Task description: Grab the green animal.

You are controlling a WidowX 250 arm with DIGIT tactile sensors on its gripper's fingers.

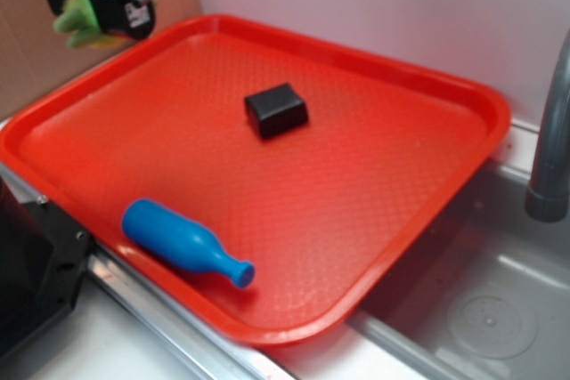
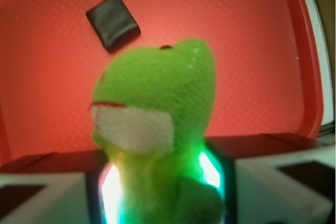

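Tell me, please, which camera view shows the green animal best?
The wrist view: the green animal fills the frame, showing its fuzzy body and whitish patch, seated between the jaws. The exterior view shows only a small green bit beside the gripper, raised at the tray's far-left corner.

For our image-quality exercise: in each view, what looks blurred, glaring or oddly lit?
Wrist view: the green animal fills the near field and is soft, its base washed by a bright green-white glow at the gripper; the black block is sharper. Exterior view: evenly lit, with sheen on the red tray and a highlight along the blue bottle toy.
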